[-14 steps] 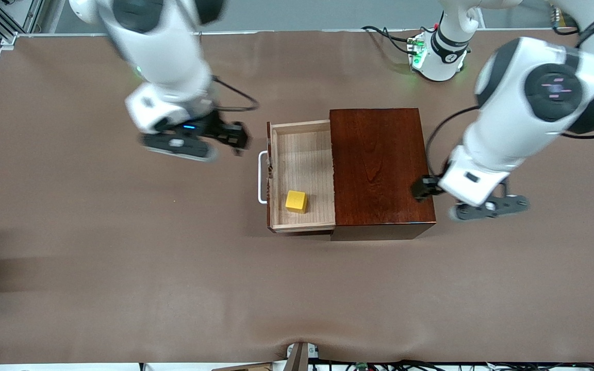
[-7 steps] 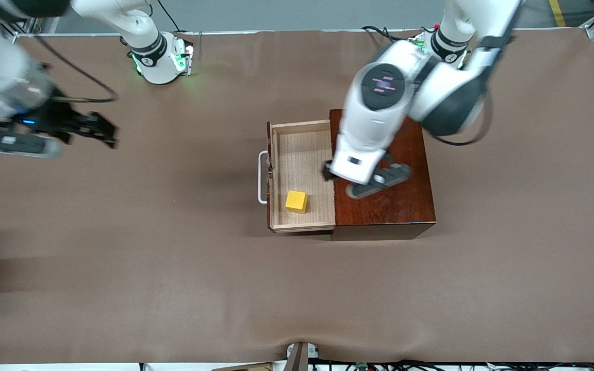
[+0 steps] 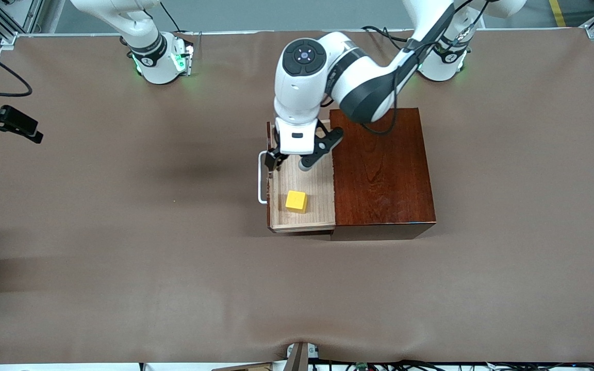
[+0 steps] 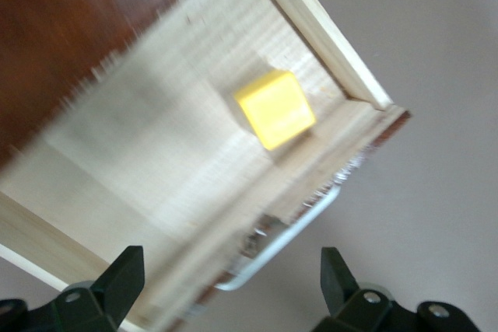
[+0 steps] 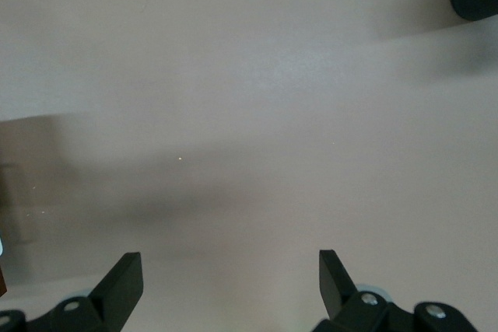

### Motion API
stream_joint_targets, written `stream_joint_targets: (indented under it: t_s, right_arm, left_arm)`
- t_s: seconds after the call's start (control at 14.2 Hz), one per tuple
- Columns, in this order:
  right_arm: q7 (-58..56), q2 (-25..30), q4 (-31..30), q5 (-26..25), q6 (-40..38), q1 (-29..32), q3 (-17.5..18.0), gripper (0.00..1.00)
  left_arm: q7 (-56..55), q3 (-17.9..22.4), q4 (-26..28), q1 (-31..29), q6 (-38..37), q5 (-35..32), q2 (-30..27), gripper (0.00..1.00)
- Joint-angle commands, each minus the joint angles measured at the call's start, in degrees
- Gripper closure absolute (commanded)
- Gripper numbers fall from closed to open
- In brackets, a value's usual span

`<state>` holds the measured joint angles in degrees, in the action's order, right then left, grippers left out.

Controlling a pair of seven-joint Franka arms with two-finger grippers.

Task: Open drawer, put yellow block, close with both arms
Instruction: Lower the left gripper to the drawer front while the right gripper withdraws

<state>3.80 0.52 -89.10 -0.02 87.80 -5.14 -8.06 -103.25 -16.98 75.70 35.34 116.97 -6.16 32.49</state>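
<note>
Waiting at the table's edge at its own end, well away from the box, the right gripper (image 3: 5,123) has its fingers spread wide and holds nothing. The left gripper (image 3: 289,164), also open and empty, hangs over the open drawer (image 3: 323,175) just inside its white handle (image 3: 261,178). The yellow block (image 3: 296,201) lies in the drawer nearer the front camera than this gripper, so the left arm looks better placed to push the handle toward the box.

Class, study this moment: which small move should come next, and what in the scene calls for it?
Probably lower the open left gripper to the white handle and push the drawer shut: the yellow block already lies inside, and the drawer is still pulled out. The open right gripper hangs over bare table.
</note>
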Motion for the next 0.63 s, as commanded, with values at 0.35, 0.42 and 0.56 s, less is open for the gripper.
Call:
stream_joint_targets:
  t_s: [0.35, 0.42, 0.56]
  right_arm:
    - [-0.1, 0.0, -0.1, -0.2, 0.4, 1.0, 1.6, 0.0]
    - [-0.2, 0.0, 0.1, -0.2, 0.4, 1.0, 1.6, 0.0]
    - [-0.3, 0.0, 0.2, -0.2, 0.4, 0.5, 1.6, 0.0]
  left_arm:
    - [-30.3, 4.4, -5.1, 7.0, 12.8, 0.3, 8.4, 0.0]
    - [-33.2, 5.1, -5.2, 7.1, 15.2, 0.4, 9.2, 0.0]
    - [-37.0, 5.1, -5.2, 7.6, 16.5, 0.5, 10.0, 0.0]
